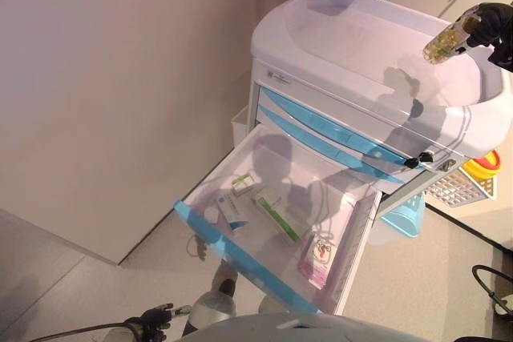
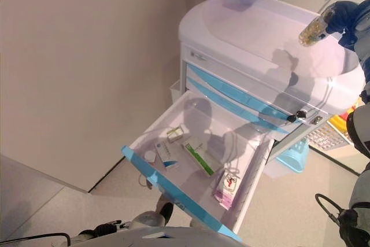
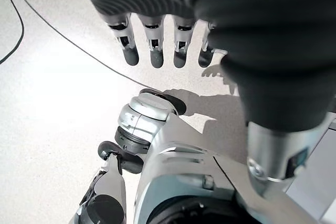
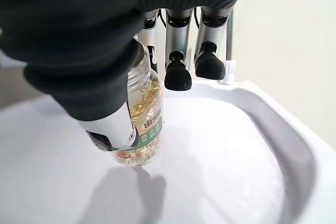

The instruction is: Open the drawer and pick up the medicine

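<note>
My right hand (image 1: 490, 26) is shut on a clear medicine bottle (image 1: 443, 40) full of yellow capsules and holds it tilted just above the cart's white top (image 1: 353, 46). In the right wrist view the bottle (image 4: 144, 124) sits between thumb and fingers (image 4: 176, 72). The cart's lowest drawer (image 1: 240, 258) stands pulled wide open. Inside lie a pink packet (image 1: 319, 258), a green-and-white box (image 1: 276, 215), a blue-and-white box (image 1: 232, 210) and a small box (image 1: 243, 183). My left hand (image 3: 152, 51) hangs open and empty low over the floor, below the drawer's front (image 1: 152, 322).
Two closed drawers with blue handles (image 1: 321, 122) sit above the open one. A light blue bin (image 1: 405, 214), a white basket (image 1: 461, 188) and a yellow container (image 1: 481, 167) hang on the cart's right side. A wall runs along the left.
</note>
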### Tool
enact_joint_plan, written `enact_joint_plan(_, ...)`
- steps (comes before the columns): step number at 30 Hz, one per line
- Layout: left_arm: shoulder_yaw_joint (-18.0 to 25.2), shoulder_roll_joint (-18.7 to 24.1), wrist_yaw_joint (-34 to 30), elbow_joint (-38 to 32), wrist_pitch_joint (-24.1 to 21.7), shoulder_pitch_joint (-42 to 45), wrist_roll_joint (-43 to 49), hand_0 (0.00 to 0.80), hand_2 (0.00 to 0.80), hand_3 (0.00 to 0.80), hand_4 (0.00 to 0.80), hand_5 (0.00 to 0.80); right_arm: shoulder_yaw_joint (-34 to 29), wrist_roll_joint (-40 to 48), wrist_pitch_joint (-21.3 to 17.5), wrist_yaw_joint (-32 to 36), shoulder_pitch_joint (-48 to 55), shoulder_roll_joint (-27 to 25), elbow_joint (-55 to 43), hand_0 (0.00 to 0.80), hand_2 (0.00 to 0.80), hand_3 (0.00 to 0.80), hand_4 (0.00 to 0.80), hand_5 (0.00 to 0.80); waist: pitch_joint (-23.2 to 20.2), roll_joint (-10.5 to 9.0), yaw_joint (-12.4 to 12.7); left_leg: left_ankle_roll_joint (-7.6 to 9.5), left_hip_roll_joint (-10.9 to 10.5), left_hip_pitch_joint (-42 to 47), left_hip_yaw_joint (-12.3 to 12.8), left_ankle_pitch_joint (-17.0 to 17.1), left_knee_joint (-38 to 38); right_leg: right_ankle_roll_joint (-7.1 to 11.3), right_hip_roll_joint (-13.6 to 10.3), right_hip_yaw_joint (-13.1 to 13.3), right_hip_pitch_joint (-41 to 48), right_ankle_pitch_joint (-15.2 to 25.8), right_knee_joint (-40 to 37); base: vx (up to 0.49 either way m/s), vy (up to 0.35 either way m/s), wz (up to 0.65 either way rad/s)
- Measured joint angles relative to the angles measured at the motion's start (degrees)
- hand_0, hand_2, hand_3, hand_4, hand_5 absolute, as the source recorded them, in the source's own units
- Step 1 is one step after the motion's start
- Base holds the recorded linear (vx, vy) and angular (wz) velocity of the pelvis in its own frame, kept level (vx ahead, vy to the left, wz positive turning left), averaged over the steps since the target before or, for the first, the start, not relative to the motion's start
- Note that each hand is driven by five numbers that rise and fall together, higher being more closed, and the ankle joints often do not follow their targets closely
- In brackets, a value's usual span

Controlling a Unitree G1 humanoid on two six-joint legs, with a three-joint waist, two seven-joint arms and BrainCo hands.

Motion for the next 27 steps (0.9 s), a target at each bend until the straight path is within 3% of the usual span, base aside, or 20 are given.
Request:
enact_joint_plan(5, 0.09, 0.00, 0.02, 0.07, -0.03, 0.02, 0.05, 0.000, 0.000, 0.000, 0.000, 0.000, -0.04, -1.49, 0.23, 6.48, 0.00, 0.35, 0.00, 0.800, 0.800, 0.800, 0.800, 0.800, 0.38, -0.70, 0.63, -0.01, -0.06, -0.06, -0.12, 0.04, 0.00, -0.03, 0.01, -0.16, 0.03, 0.02, 0.01, 0.006, 0.002, 0.00)
enact_joint_plan(11, 0.11, -0.02, 0.07, 0.34, -0.15, 0.02, 0.10, 0.000, 0.000, 0.000, 0.000, 0.000, -0.29, -2.49, 0.93, 9.58, 0.32, 1.94, -0.01, 0.800, 0.800, 0.800, 0.800, 0.800, 0.41, -0.76, 0.88, 0.03, -0.17, -0.09, -0.17, 0.06, 0.01, -0.02, 0.13, -0.23, 0.03, 0.02, 0.01, 0.000, 0.000, 0.00)
enact_joint_plan(27, 0.10, 0.00, 0.04, 0.30, -1.34, 0.01, 0.12, 0.000, 0.000, 0.000, 0.000, 0.000, -3.09, -4.01, 0.06, 8.96, 3.37, 2.75, 0.01, 0.800, 0.800, 0.800, 0.800, 0.800, 0.42, -0.82, 0.87, 0.05, -0.17, -0.23, -0.21, 0.07, 0.00, -0.02, -0.13, -0.24, -0.11, 0.01, 0.01, 0.000, 0.000, 0.00)
